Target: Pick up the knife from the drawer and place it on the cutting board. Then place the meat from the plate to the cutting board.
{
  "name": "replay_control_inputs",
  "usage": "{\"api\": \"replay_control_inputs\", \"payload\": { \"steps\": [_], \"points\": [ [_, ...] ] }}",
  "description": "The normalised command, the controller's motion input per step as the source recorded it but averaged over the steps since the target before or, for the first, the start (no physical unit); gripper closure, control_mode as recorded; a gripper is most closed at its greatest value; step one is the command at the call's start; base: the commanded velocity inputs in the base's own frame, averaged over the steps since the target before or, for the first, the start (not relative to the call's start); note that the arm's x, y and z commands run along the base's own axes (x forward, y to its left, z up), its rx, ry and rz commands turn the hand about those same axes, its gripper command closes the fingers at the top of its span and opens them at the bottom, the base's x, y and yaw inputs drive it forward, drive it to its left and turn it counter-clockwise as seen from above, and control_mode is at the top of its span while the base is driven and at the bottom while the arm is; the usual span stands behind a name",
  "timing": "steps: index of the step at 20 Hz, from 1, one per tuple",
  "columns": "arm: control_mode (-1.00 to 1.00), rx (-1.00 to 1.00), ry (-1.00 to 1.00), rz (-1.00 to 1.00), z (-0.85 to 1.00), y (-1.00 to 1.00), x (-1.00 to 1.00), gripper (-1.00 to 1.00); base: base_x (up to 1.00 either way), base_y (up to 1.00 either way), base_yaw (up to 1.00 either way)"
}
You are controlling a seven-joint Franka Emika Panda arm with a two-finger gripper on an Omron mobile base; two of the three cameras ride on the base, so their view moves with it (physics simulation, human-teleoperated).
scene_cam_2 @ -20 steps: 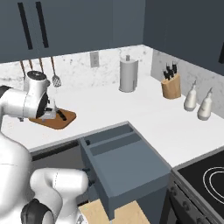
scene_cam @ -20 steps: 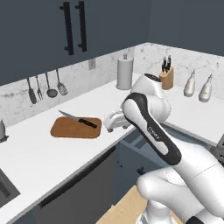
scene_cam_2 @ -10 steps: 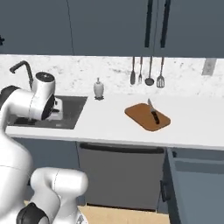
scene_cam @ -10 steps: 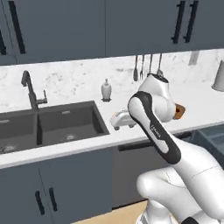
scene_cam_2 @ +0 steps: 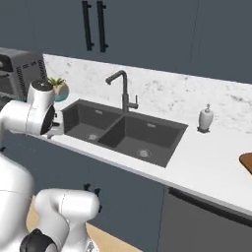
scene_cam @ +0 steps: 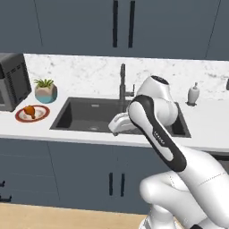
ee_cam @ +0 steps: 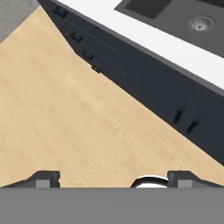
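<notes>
1. Left base view: the meat [scene_cam: 29, 110] sits as an orange-brown chunk in the middle of the red-rimmed plate [scene_cam: 20, 117], on the white counter [scene_cam: 27, 127] far to the left, between the dark appliance [scene_cam: 12, 80] at the wall and the double sink [scene_cam: 94, 114]. A potted plant [scene_cam: 45, 90] stands just behind the plate, so the freer way in is from above or from the counter's front edge. The arm is folded over the sink's front rim with the gripper [scene_cam: 119, 124] well apart from the plate; I judge the base is being brought along the counter to get the meat within reach
2. Right base view: the faucet [scene_cam_2: 123, 88] rises behind the sink and a soap dispenser [scene_cam_2: 205, 118] stands on the counter to its right. At the right edge a brown corner of the cutting board [scene_cam_2: 246, 161] shows, far from the plate's end, so a long carry lies ahead. The hand hangs at the counter's front edge by the sink's left corner
3. Hand view: the fingertips [ee_cam: 43, 179] stand wide apart with nothing between them, the jaws released and empty. They look down at the wooden floor [ee_cam: 65, 122] and dark cabinet fronts [ee_cam: 144, 96]
</notes>
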Motion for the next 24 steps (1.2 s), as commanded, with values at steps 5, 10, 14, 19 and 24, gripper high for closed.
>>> {"api": "replay_control_inputs", "payload": {
  "steps": [5,10,14,19,24],
  "points": [
    [1.00,0.00,0.00,0.00,0.00,0.00,0.00,-1.00,1.00,1.00,-0.22],
    [1.00,0.00,0.00,0.00,0.00,0.00,0.00,-1.00,0.76,1.00,-0.32],
    [1.00,0.00,0.00,0.00,0.00,0.00,0.00,-1.00,0.13,1.00,-0.32],
    [1.00,0.00,0.00,0.00,0.00,0.00,0.00,-1.00,0.00,1.00,-0.31],
    [-1.00,-0.11,0.00,-0.19,-0.13,0.07,0.39,-1.00,0.23,0.36,-0.14]
  ]
}}
